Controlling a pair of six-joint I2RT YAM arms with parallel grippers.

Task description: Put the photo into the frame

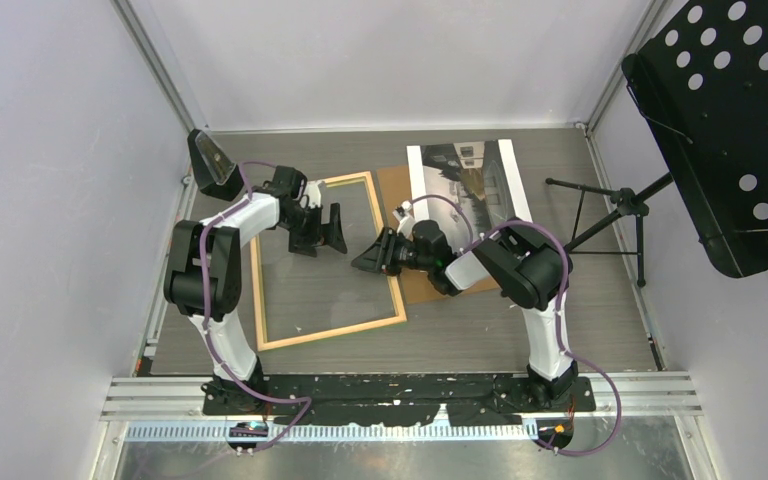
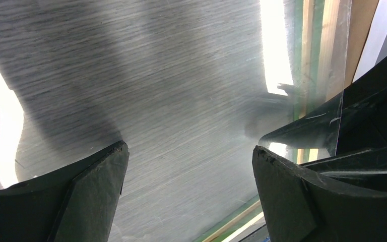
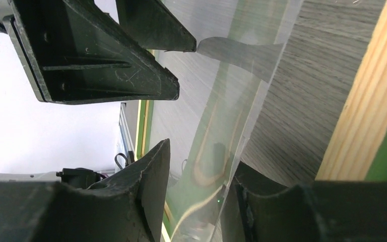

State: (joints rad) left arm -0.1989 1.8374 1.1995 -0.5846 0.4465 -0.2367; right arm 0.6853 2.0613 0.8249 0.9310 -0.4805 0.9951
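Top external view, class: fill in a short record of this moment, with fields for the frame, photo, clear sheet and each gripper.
frame: flat on the table, wood side up, no photo in it
photo: on the brown backing board, beyond the frame's right rail
left gripper: open, above the frame's opening
right gripper: open, at the frame's right rail
clear sheet: edge between the right gripper's parted fingers

The left arm (image 1: 222, 235) and right arm (image 1: 548, 335) share white shells, black joints and a looping purple cable each (running down to the base). Fingers (image 2: 88, 201) are scuffed black wedges.
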